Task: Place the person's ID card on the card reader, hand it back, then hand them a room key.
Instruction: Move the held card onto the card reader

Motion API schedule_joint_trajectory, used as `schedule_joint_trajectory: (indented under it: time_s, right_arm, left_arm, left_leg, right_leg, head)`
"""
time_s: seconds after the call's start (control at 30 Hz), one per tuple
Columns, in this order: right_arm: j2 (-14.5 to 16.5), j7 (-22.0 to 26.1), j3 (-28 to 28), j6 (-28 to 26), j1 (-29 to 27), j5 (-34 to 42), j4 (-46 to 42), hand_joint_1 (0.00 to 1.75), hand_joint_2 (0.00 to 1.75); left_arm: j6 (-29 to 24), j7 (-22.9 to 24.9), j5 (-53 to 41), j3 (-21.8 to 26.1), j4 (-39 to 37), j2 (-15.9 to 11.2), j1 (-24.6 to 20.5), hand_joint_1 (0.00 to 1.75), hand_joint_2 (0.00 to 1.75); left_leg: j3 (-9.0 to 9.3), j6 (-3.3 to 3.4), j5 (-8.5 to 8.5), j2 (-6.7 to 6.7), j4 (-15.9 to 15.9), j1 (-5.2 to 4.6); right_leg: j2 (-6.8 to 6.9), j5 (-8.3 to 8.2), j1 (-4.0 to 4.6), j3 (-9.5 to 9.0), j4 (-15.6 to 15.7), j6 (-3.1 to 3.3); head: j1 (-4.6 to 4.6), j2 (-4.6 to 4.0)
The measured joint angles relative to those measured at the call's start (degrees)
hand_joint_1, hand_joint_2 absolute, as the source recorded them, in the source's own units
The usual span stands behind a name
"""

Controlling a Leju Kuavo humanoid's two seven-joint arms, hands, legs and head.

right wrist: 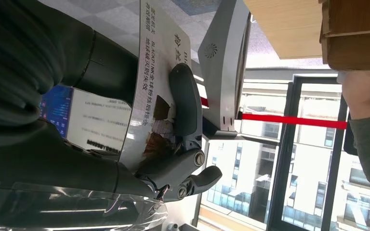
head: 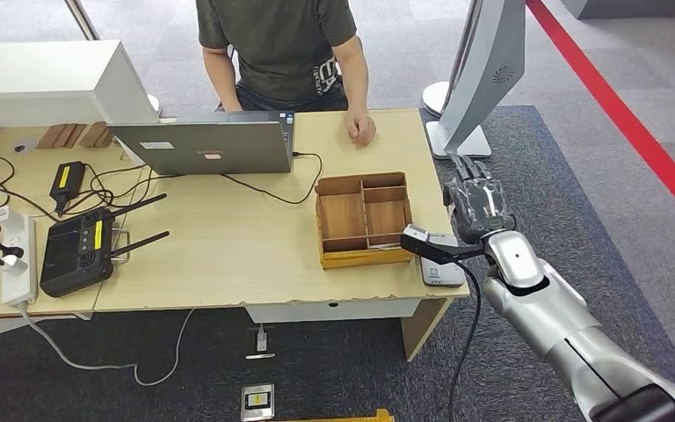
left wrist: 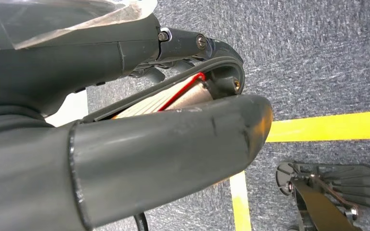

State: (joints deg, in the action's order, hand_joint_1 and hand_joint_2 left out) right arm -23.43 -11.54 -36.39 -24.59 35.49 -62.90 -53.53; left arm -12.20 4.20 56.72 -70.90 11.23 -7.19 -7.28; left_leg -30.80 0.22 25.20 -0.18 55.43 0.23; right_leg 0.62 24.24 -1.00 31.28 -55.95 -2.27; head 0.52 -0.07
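My right hand (head: 479, 207) hovers past the table's right edge, just beyond the grey card reader (head: 439, 266) at the front right corner. In the right wrist view that hand (right wrist: 77, 82) holds a white ID card (right wrist: 156, 62) printed with black text and a small photo, with a dark finger (right wrist: 185, 103) pressed across its face. My left hand (left wrist: 164, 159) hangs over the carpet, open and empty. The person (head: 281, 44) sits behind the table, one fist (head: 362, 129) resting on it.
A wooden divided tray (head: 365, 255) sits left of the reader. Further left are a laptop (head: 206, 145), a black controller with antennas (head: 77, 251), cables and a power strip (head: 19, 264). A white kiosk stand (head: 479, 79) rises at the table's back right.
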Motion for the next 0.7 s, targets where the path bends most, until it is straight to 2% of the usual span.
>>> schedule_joint_trajectory:
  time_s: [0.3, 0.7]
  right_arm:
    - [0.43, 0.26, -0.02, -0.06, -0.56, 0.26, 1.06, 1.75, 1.75]
    - [2.52, 3.22, -0.28, -2.28, -3.29, 3.61, 5.71, 1.75, 1.75]
  left_arm:
    - [0.01, 0.33, 0.15, 0.0, 0.0, -0.14, 0.0, 0.0, 0.0]
    - [-0.43, -0.27, 1.02, 0.0, 0.0, -0.13, -0.02, 0.0, 0.0]
  left_leg:
    - [0.0, 0.0, 0.0, 0.0, 0.0, 0.0]
    - [0.0, 0.0, 0.0, 0.0, 0.0, 0.01]
  right_leg:
    - [0.0, 0.0, 0.0, 0.0, 0.0, 0.0]
    - [0.0, 0.0, 0.01, 0.0, 0.0, 0.01]
  head:
    - [0.0, 0.0]
    - [-0.01, 0.0]
